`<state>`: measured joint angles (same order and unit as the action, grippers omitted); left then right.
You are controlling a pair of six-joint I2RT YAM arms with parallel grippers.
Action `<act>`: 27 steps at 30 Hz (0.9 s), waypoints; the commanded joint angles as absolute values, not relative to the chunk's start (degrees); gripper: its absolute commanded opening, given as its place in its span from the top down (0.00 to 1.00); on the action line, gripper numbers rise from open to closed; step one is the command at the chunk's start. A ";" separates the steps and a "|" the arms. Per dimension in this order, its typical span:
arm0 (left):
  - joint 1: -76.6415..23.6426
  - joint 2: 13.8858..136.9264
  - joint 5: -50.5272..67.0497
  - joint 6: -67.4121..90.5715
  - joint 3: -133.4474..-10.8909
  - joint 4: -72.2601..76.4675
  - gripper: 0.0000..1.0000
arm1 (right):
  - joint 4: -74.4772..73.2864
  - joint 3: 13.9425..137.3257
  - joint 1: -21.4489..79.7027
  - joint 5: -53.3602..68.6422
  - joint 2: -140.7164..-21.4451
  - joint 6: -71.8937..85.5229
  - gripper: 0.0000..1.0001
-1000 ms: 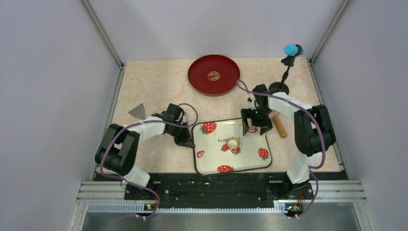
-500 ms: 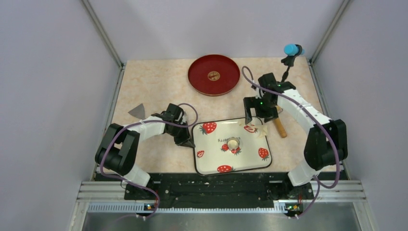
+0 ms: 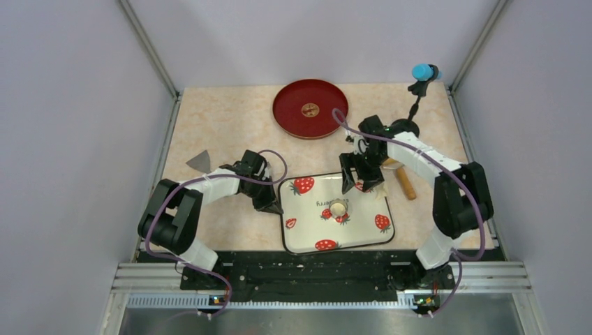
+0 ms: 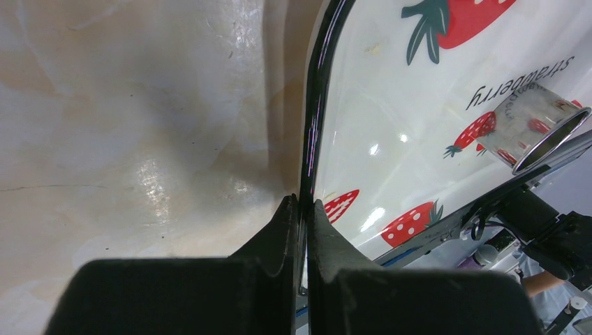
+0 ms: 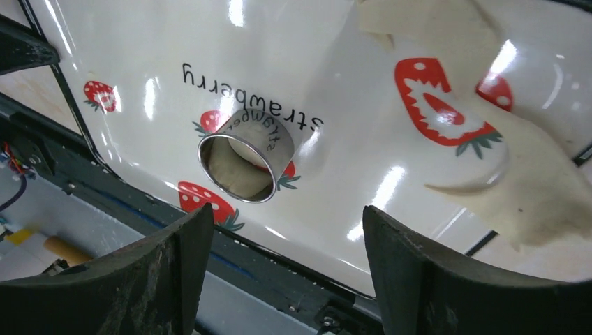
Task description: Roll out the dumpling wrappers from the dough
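Note:
The metal ring (image 5: pixel 244 157) stands on the strawberry tray (image 3: pixel 307 227) near its middle, with a round dumpling wrapper (image 5: pixel 234 171) of pale dough inside it. The rest of the dough (image 5: pixel 537 195) is a thin torn sheet with a round cut-out, lying at the tray's back right corner (image 3: pixel 379 190). My right gripper (image 5: pixel 285 216) is open and empty, hovering over the tray just behind the ring (image 3: pixel 338 208). My left gripper (image 4: pixel 301 202) is shut on the tray's left rim (image 4: pixel 317 105).
A tan wooden roller (image 3: pixel 405 183) lies on the table right of the tray. A red plate (image 3: pixel 310 108) sits at the back. A grey triangular scraper (image 3: pixel 200 161) lies at the left. A blue-topped stand (image 3: pixel 422 72) is at the back right.
My right gripper pulled back and to the right off the tray, uncovering the dough sheet, then came back over the tray, now further left and nearer the ring. The left arm has not moved.

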<state>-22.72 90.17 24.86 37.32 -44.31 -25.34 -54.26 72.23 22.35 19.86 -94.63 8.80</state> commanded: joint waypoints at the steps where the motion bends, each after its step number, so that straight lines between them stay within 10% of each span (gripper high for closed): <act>1: -22.22 92.64 16.65 35.32 -42.43 -27.13 1.00 | -52.49 70.59 24.60 23.04 -97.85 9.29 0.26; 19: -22.24 93.03 16.74 34.98 -42.82 -27.53 1.00 | -50.23 69.01 27.60 27.53 -106.78 8.30 0.67; 27: -22.23 92.86 16.81 34.85 -42.71 -27.42 1.00 | -53.90 71.67 27.60 26.78 -104.86 7.28 1.00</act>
<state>-22.59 90.28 25.10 37.30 -44.31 -25.36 -52.23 68.77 26.83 26.04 -106.59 8.29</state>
